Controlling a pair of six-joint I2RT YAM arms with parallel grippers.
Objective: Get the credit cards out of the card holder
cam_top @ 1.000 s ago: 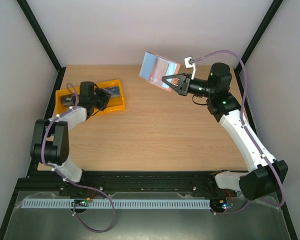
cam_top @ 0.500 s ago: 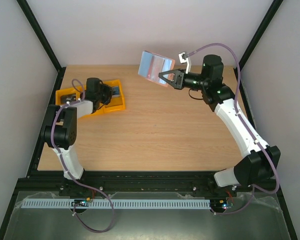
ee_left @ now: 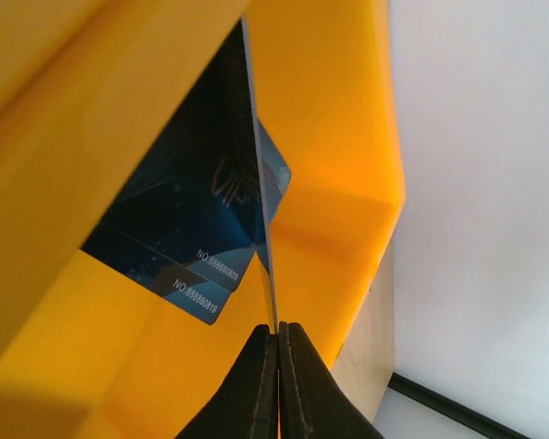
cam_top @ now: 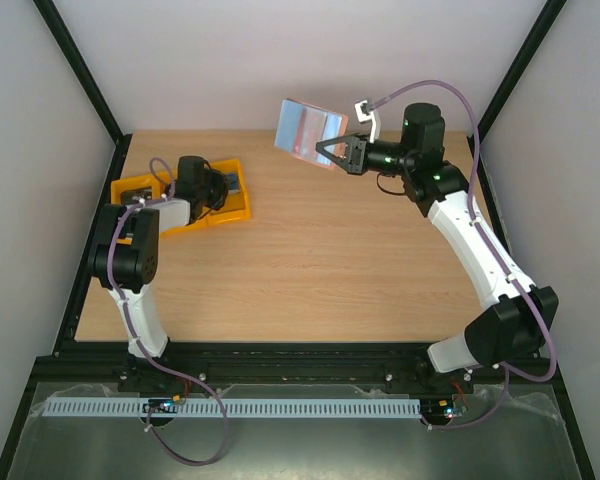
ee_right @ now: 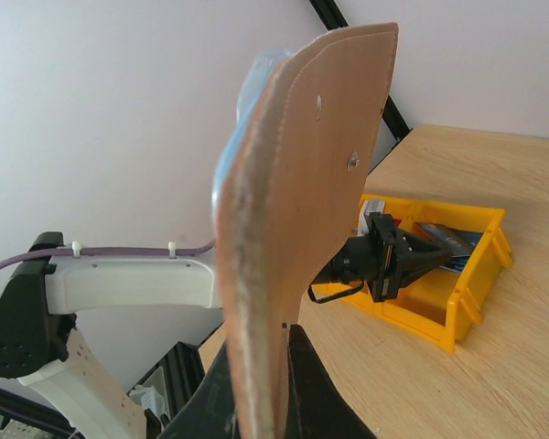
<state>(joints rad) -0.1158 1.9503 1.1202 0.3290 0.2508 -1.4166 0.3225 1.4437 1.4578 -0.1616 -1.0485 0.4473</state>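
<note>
Pale walls [cam_top: 200,60] and black frame posts [cam_top: 72,55] close in a light wooden worktop [cam_top: 320,260], with both arms reaching toward its far side. Near the far left corner sits a yellow tray [cam_top: 242,205], split into compartments. The left tool [cam_top: 223,187] is dipped into the compartment at the tray's right end. From the left wrist, its fingers [ee_left: 261,366] are pressed together on the lower edge of one credit card [ee_left: 256,174], seen edge-on as a thin line that rises between the yellow walls [ee_left: 329,137]. Behind that card, two blue cards [ee_left: 188,238] lie overlapped on the compartment floor, each with a small printed number near its corner (the digits are only partly readable). Well apart from the tray, toward the far middle of the worktop, the right tool [cam_top: 332,155] holds the card holder [cam_top: 310,133] up in the air, clear of the wood, pinched at one edge. From above, the holder tilts its pale blue-grey face with a pinkish patch toward the camera. The right wrist view shows the holder's tan-brown back [ee_right: 302,229], stitched along the rim and standing upright out of the clamped fingers [ee_right: 306,402], with a sliver of blue at its upper left. Beyond it, the tray [ee_right: 471,302] and the left tool [ee_right: 393,261] sit low on the wood. A purple cable [cam_top: 430,88] loops over the right arm.
</note>
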